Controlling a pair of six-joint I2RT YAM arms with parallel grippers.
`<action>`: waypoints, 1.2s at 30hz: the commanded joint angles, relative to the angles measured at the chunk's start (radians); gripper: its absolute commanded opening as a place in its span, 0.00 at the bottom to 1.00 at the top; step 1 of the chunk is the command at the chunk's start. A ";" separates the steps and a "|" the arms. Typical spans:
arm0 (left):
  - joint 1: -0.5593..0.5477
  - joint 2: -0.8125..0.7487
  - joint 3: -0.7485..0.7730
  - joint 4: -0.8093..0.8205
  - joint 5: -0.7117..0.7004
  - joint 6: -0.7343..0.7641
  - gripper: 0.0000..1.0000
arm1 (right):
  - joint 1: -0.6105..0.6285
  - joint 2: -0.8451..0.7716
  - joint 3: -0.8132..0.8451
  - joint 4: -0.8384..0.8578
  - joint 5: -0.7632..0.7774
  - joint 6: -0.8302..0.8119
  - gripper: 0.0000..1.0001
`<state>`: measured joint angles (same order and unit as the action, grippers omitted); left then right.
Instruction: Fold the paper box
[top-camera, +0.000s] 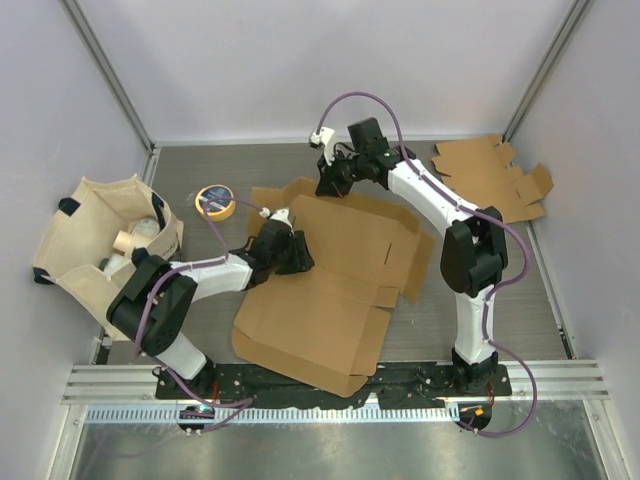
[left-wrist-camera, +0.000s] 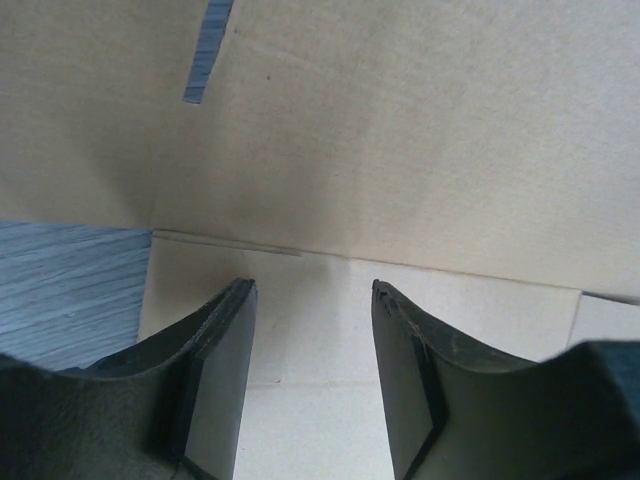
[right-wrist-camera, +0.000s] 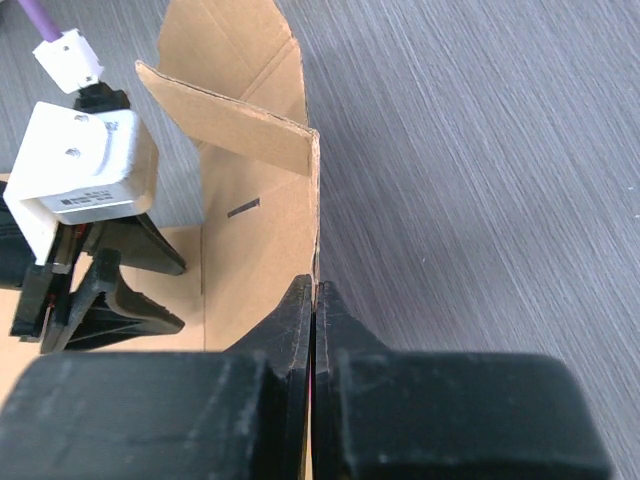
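Centrally in the top view, a brown cardboard box blank is seen spread over the grey metal table, reaching from mid-frame down toward the arm bases at the bottom edge. Its lower half lies flat, while the large panel across its upper half is raised upright. The top edge of that raised panel is pinched by the right gripper. In the right wrist view the fingers are pressed together on the thin cardboard edge, with a small flap bent off the panel further up the frame.

The left gripper is placed over the left part of the blank, just below the raised panel. In the left wrist view its jaws are parted, with nothing held between them. The upright cardboard wall fills the upper frame just beyond the fingertips.

A stack of further brown cardboard blanks is seen at upper right. A beige canvas bag sits at the left, and a yellow tape roll lies near it.
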<state>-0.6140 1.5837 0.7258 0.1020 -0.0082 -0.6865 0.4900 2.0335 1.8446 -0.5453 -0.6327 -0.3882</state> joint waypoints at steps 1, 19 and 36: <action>0.010 0.003 -0.048 0.050 0.022 0.016 0.54 | 0.012 -0.096 -0.048 0.079 0.033 -0.027 0.01; 0.124 -0.641 0.055 -0.210 -0.046 0.087 0.85 | 0.044 -0.076 0.002 -0.039 0.091 -0.333 0.01; 0.183 -0.202 0.466 -0.323 0.050 0.355 0.53 | 0.067 -0.078 0.027 -0.036 0.065 -0.367 0.01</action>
<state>-0.4316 1.3552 1.1286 -0.1993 0.0719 -0.4156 0.5442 1.9755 1.8122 -0.5999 -0.5518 -0.7258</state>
